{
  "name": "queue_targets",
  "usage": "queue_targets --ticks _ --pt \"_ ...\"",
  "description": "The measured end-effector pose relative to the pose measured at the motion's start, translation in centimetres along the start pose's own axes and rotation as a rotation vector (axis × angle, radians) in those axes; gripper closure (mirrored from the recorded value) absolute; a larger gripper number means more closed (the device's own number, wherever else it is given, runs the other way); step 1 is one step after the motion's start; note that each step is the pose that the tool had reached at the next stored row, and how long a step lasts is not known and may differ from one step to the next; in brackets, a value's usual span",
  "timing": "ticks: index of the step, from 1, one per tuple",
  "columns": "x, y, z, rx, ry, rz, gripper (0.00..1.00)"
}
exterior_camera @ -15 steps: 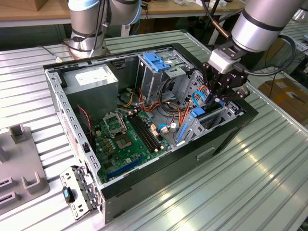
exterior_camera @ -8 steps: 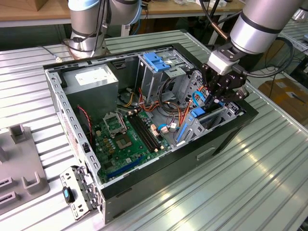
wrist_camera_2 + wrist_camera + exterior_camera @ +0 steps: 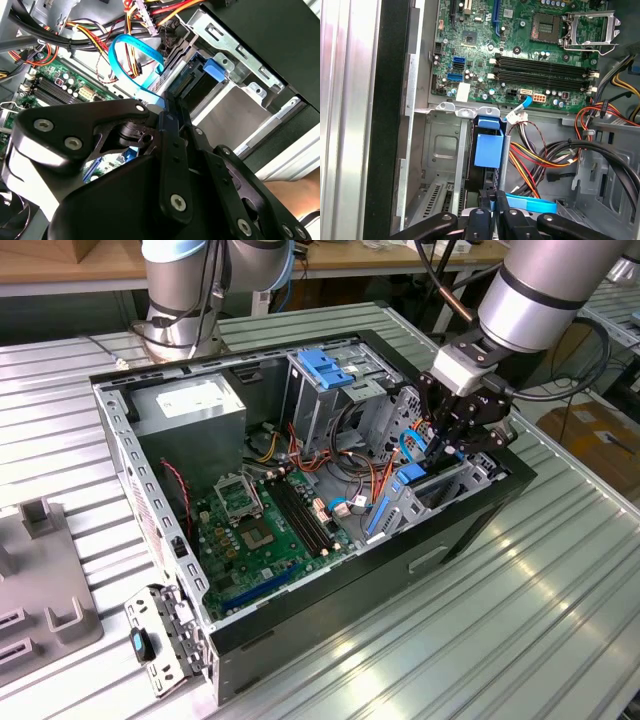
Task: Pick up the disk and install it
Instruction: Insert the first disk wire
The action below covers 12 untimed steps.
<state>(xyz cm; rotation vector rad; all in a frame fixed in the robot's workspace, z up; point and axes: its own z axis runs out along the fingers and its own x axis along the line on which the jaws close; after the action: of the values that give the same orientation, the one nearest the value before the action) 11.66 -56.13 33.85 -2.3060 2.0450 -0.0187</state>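
Snag and jam risk: disk [image 3: 487, 150] on edge in drive bay [image 3: 442, 150], gripper [image 3: 452, 445] at its near end.
Exterior view: gripper hangs at 3 o'clock of the computer case [image 3: 120, 440], over the bay. First wrist view: fingers [image 3: 480, 225] drawn nearly together; whether they nip the disk's blue rail I cannot tell. Judgement: the blue cable [image 3: 530, 205] lies just beside the fingers and could catch; an off-square push could wedge the disk against the bay wall, leaving it part-seated.
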Motion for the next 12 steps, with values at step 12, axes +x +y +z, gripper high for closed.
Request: queue_targets --ticks 12 --pt "-0.02 -0.04 -0.82 0.0 -0.0001 0.0 0.7"
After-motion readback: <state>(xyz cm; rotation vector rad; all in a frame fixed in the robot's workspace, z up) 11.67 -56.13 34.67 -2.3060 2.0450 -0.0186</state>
